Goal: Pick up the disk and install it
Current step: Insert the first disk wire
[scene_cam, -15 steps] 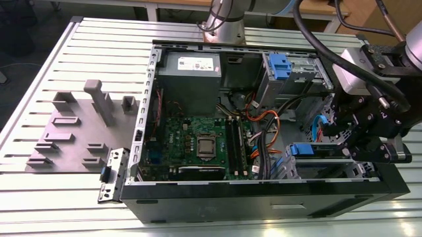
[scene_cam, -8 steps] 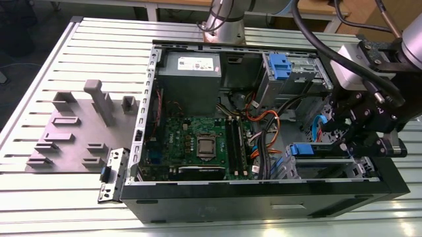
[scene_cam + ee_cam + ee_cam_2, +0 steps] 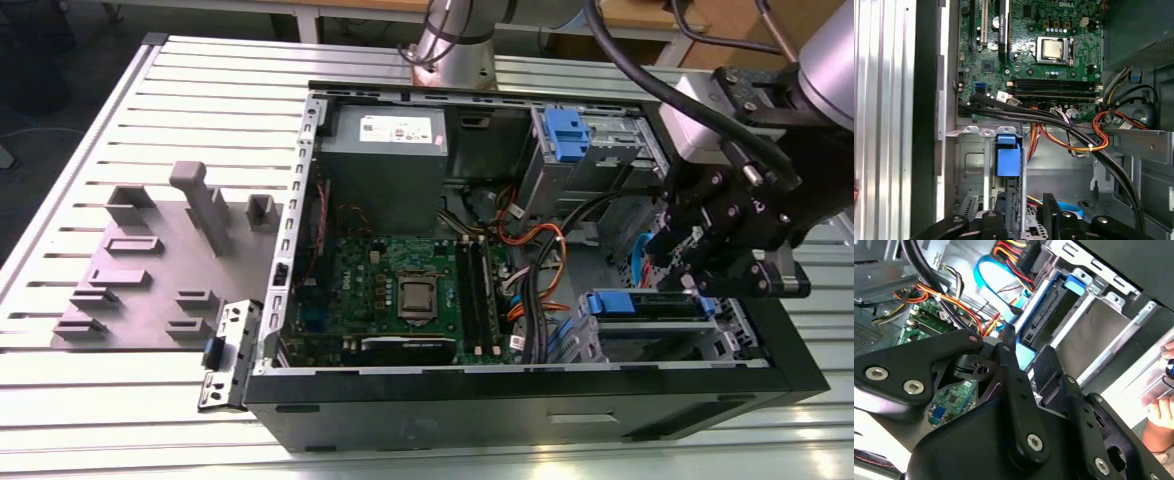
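The disk [image 3: 627, 302] has blue rails and stands on edge in the drive cage at the near right corner of the open computer case [image 3: 534, 400]. My gripper [image 3: 714, 275] hangs over the cage at the disk's outer end. In both wrist views the black fingers [image 3: 1009, 357] straddle that end, and the disk's blue rail [image 3: 1046, 315] runs away from them into the silver cage. The blue tab [image 3: 1006, 160] of the disk sits just ahead of my gripper [image 3: 1026, 220], which looks open, not shut on the disk's thin sides. My gripper [image 3: 1028, 362] hides the grip point itself.
Orange, red and black cables [image 3: 527, 250] and a blue flat cable [image 3: 989, 280] crowd the space beside the cage. The green motherboard [image 3: 400, 290], a grey power supply [image 3: 387, 140] and a bare blue bracket [image 3: 567, 135] lie inside the case. A grey fixture plate [image 3: 147, 280] lies on the exterior view's left. A person's hand [image 3: 1159, 425] shows outside the case.
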